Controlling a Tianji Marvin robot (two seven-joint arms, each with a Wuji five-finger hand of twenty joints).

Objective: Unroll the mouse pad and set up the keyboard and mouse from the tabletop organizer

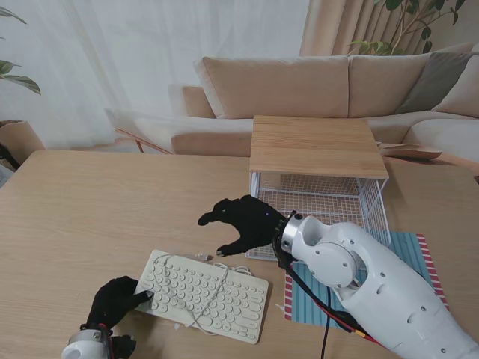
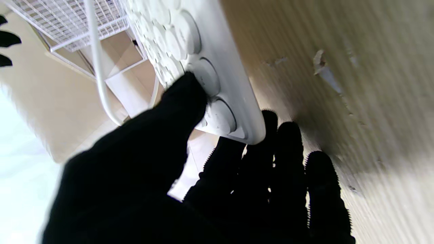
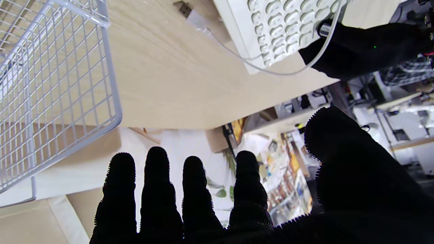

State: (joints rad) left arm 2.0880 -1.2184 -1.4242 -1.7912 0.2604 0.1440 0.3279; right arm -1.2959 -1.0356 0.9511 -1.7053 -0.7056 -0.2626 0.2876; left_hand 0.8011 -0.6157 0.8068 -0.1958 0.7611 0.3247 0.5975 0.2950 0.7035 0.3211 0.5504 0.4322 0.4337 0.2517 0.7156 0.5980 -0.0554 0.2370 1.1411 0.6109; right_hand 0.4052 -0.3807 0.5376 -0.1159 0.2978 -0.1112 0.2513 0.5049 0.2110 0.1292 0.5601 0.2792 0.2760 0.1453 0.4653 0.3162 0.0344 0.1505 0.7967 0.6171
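Currently our left hand [image 1: 112, 301] opens around keyboard's left corner, thumb on keys, fingers [image 2: 288, 152] under edge. Right hand [image 1: 243, 221] hovers open, empty, beside wire organizer [image 1: 322, 196]. Risk: keyboard slips, or loose cable [image 1: 213, 288] snags, before keyboard reaches striped mouse pad [image 1: 408, 258]. Mouse unseen. Wooden table [image 1: 90, 217]; sofa [image 1: 299, 90] behind.

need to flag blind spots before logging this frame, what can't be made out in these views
- Mouse: not seen in any view. The organizer's basket sits partly under its wooden top, and the right hand covers its front corner.
- Mouse pad: in the stand view the right arm hides most of it.
- Keyboard legends: too small in the stand view, blurred in the left wrist view.
- Left hand: cut off by the stand view's nearer edge; fingers under the keyboard's corner partly hidden.
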